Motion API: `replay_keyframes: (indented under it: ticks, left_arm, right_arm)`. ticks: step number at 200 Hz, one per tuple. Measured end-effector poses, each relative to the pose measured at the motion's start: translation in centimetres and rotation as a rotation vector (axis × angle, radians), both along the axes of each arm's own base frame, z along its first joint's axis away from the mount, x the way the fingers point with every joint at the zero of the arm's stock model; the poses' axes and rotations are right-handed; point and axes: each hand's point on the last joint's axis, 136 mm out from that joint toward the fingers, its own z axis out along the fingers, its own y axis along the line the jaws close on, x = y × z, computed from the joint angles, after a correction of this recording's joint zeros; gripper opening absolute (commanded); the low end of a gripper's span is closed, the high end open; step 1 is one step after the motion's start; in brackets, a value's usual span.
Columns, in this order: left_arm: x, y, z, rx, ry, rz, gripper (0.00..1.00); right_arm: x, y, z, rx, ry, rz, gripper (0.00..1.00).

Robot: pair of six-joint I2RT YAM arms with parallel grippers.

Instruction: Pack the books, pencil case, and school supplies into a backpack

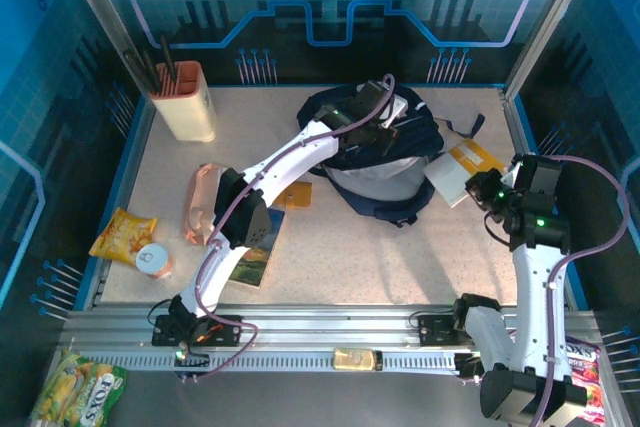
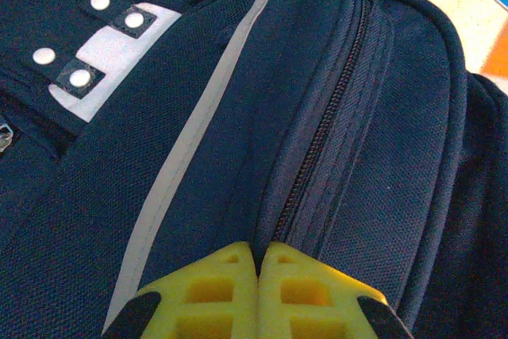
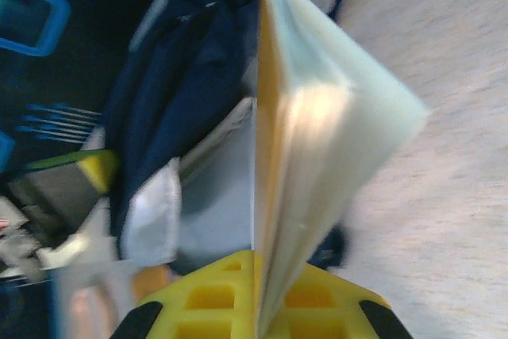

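L tool [image 2: 258, 277] clenched at zip of backpack [image 2: 381, 196], far mid-desk; what it pinches is hidden. R tool [image 3: 255, 295] grasps blurred notebook [image 3: 317, 117] beside backpack. L arm [image 1: 290, 152] part-covers book [image 1: 258, 262] on desk [image 1: 400, 257].

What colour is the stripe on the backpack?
The stripe is pale grey, clearest in left wrist view.

The left tool [image 1: 378, 127] is sitting on top of the navy-blue backpack [image 1: 420, 142]. The right tool [image 1: 480, 188] is pinching a white-and-orange notebook [image 1: 455, 175], which is jutting leftward from it toward the backpack.
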Motion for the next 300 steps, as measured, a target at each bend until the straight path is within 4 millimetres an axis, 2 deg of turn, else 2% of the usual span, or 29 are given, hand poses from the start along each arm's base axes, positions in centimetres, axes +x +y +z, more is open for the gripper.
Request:
replay_keyframes:
  ticks: [37,94,152,210,227,264,300]
  left_arm:
    - [0.4,-0.1,0.5,-0.022,-0.012,0.011,0.0]
    - [1.4,-0.1,2.3,-0.086,-0.041,0.05,0.0]
    - [1.6,0.2,2.8,-0.11,-0.037,0.073,0.0]
    - [1.5,0.1,2.8,-0.123,-0.024,0.08,0.0]
    - [1.5,0.1,2.8,-0.125,-0.022,0.082,0.0]
    - [1.6,0.2,2.8,-0.126,-0.02,0.086,0.0]
    - [1.9,0.6,3.0,-0.136,-0.013,0.09,0.0]
  right_arm:
    - [2.3,2.8,-2.4,0.228,-0.039,0.04,0.04]
    - [5.2,6.7,-3.2,0.406,-0.136,0.071,0.04]
    - [7.5,8.0,-5.0,0.389,-0.163,0.006,0.06]
    - [9.9,9.0,-11.1,0.338,-0.036,-0.06,0.06]
    - [10.7,9.3,-12.1,0.338,-0.009,-0.077,0.06]
    - [13.5,9.9,-13.7,0.368,0.017,-0.12,0.09]
    - [17.0,11.0,-15.4,0.416,0.012,-0.126,0.14]
